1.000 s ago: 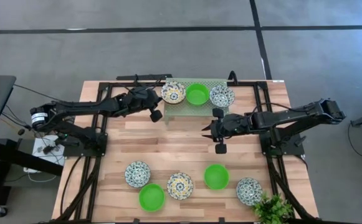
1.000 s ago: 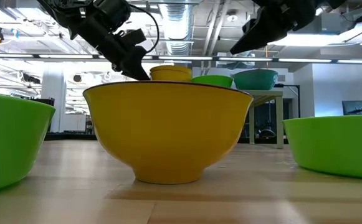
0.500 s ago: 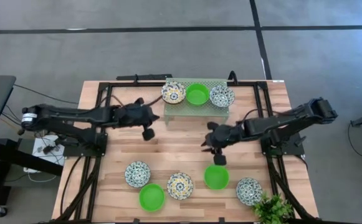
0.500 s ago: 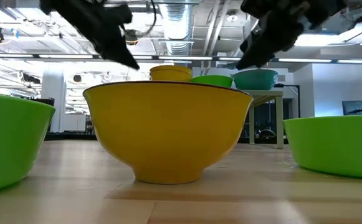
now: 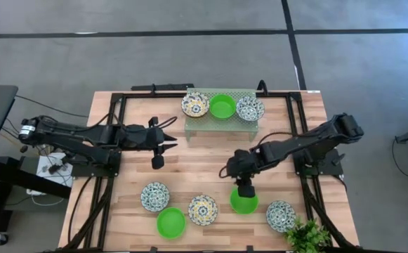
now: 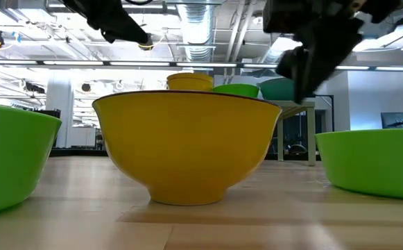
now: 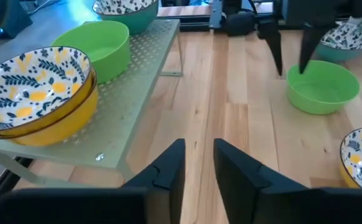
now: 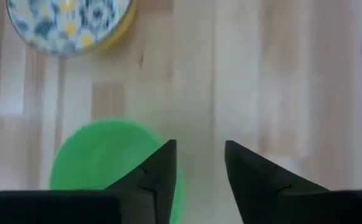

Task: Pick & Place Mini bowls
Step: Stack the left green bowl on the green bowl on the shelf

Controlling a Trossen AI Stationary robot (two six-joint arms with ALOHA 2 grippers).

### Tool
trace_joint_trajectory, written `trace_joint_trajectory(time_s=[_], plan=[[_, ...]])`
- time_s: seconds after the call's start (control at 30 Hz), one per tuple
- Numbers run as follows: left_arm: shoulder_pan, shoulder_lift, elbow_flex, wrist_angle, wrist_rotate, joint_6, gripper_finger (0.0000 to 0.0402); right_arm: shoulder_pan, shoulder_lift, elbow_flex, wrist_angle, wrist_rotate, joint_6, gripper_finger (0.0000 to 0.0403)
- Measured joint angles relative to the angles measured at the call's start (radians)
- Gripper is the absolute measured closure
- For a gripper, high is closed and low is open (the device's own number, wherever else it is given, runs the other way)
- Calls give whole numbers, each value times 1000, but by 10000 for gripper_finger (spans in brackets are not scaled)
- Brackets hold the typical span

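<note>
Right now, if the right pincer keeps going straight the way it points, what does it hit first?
The right pincer, fingers apart, points down over the near rim of the plain green bowl. It would probably meet that rim first; exact height above it is unclear.

**Two matte black arms on black frames**

Both arms are dark, slender and jointed, built of rounded black links. The left arm (image 5: 84, 133) carries a pale round fitting at its outer joint, with thin black cables trailing from it. The right arm (image 5: 309, 140) has a bulkier outer joint. Each tool ends in two flat, tapering black fingers (image 7: 168, 171).
</note>
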Motion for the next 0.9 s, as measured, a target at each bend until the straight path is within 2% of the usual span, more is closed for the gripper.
trace_joint_trajectory(time_s=[0.27, 0.47, 0.6, 0.8, 0.9], plan=[[0, 1, 0, 0, 0, -3, 303, -2, 145, 39, -146, -106, 83, 215], [0, 1, 0, 0, 0, -3, 304, -1, 230, 39, -191, -144, 83, 210], [0, 1, 0, 0, 0, -3, 305, -5, 256, 39, -239, -160, 60, 253], [0, 1, 0, 0, 0, -7, 305, -4, 247, 40, -269, -166, -14, 382], [0, 1, 0, 0, 0, -7, 306, -4, 230, 69, -312, -163, -25, 389]])
